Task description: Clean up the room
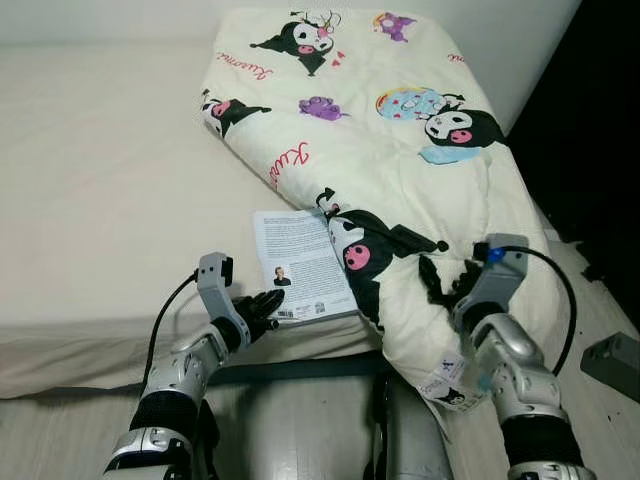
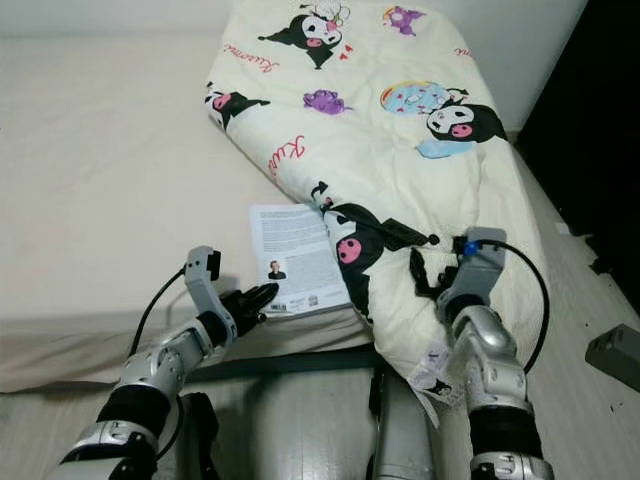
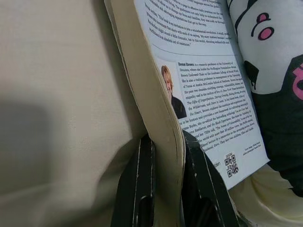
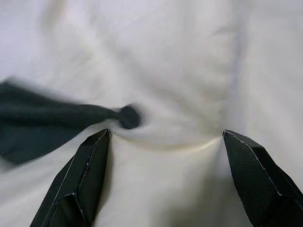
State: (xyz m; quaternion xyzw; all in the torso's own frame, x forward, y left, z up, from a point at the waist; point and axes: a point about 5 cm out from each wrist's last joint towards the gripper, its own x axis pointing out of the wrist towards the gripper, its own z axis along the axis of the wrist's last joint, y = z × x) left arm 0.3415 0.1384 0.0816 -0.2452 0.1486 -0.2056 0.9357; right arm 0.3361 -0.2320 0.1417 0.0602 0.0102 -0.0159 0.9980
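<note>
A paperback book [image 1: 301,263] lies back cover up near the bed's front edge, partly tucked under a cream cartoon-print blanket [image 1: 400,150]. My left gripper [image 1: 262,309] is shut on the book's near corner; in the left wrist view its fingers [image 3: 142,189] clamp the page block [image 3: 156,109] from both sides. My right gripper [image 1: 447,282] is moving over the blanket beside the book. The right wrist view shows its fingertips [image 4: 94,156] spread wide over the white cloth [image 4: 180,71], holding nothing.
The bed's beige sheet [image 1: 110,180] spreads out to the left. Pale wooden floor [image 1: 300,420] lies below the bed edge. A grey box [image 1: 612,362] sits on the floor at the right. Dark space borders the bed's right side.
</note>
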